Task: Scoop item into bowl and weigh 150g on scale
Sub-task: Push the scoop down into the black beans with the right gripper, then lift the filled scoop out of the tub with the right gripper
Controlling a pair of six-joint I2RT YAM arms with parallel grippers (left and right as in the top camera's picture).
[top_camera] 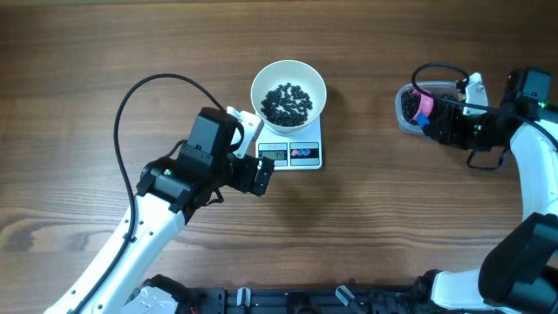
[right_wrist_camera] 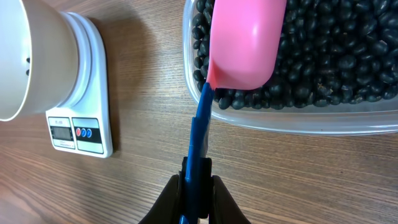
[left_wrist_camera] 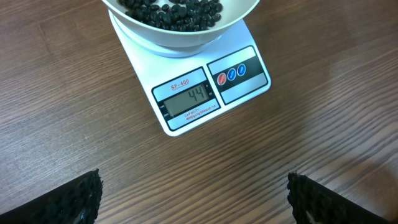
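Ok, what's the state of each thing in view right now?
white bowl: upright on the scale, partly filled with black beans.
scale: switched on, display reads 44.
clear tub: open, holding more black beans.
pink scoop: over the tub, held by its blue handle.
left gripper: open, empty, near the scale.
right gripper: shut on the scoop handle.

My two arms — white shells, black joints.
The left arm (top_camera: 131,235) and right arm (top_camera: 536,174) share white links and black housings; a black cable (top_camera: 117,131) arcs off the left one — its finger pads (left_wrist_camera: 68,199) are black and knurled.
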